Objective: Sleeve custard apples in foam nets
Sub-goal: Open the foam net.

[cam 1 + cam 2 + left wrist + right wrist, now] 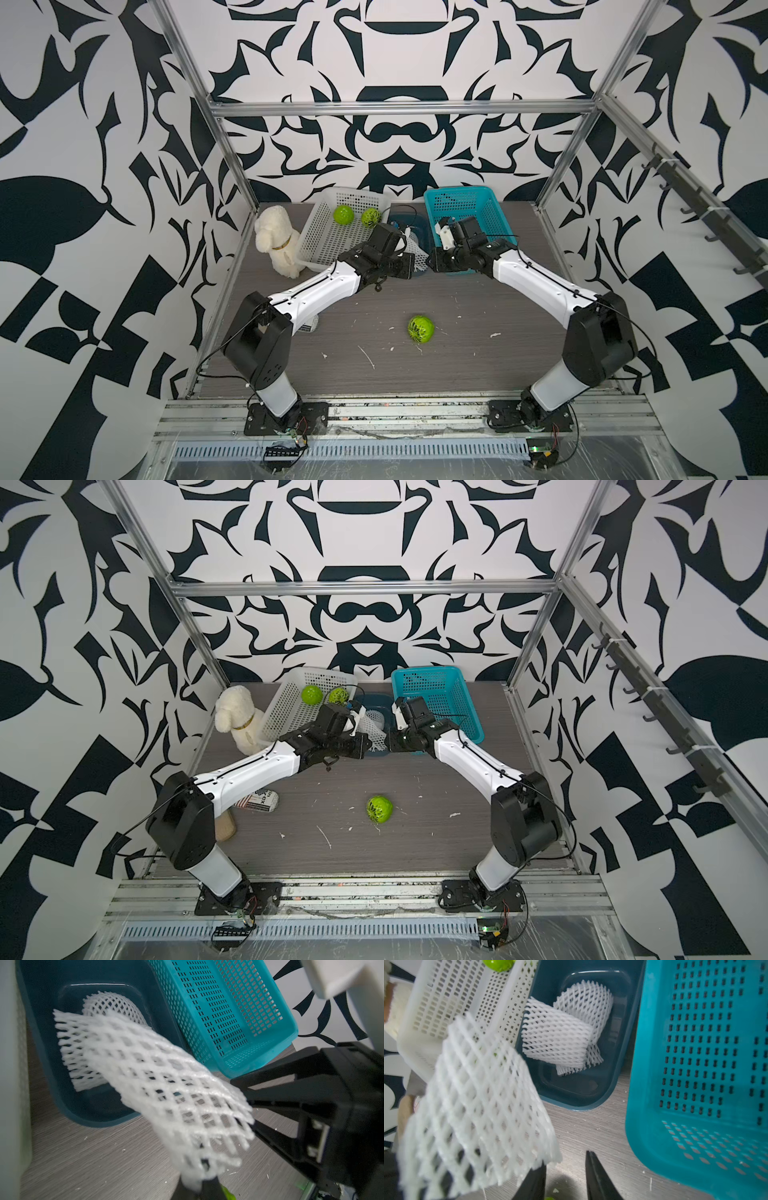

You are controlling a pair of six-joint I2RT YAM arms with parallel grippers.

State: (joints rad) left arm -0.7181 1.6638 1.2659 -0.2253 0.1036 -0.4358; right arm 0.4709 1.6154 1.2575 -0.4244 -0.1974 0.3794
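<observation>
My left gripper point(205, 1165) is shut on one end of a white foam net point(166, 1088), which hangs above the table between the two arms point(417, 251). My right gripper point(566, 1159) is open; the net's free corner point(477, 1115) rests against one of its fingers point(538, 1176), and nothing lies between the two. More foam nets point(560, 1039) lie in a dark blue tray point(571, 1101). Two custard apples point(343, 215) point(371, 217) sit in the white basket point(328, 245). A third custard apple point(421, 328) lies bare on the table in front of the arms.
A teal basket point(461, 205) stands at the back right, close beside my right wrist. A white plush dog point(276, 245) sits left of the white basket. A small printed pouch point(257, 802) lies under my left arm. White foam scraps litter the table.
</observation>
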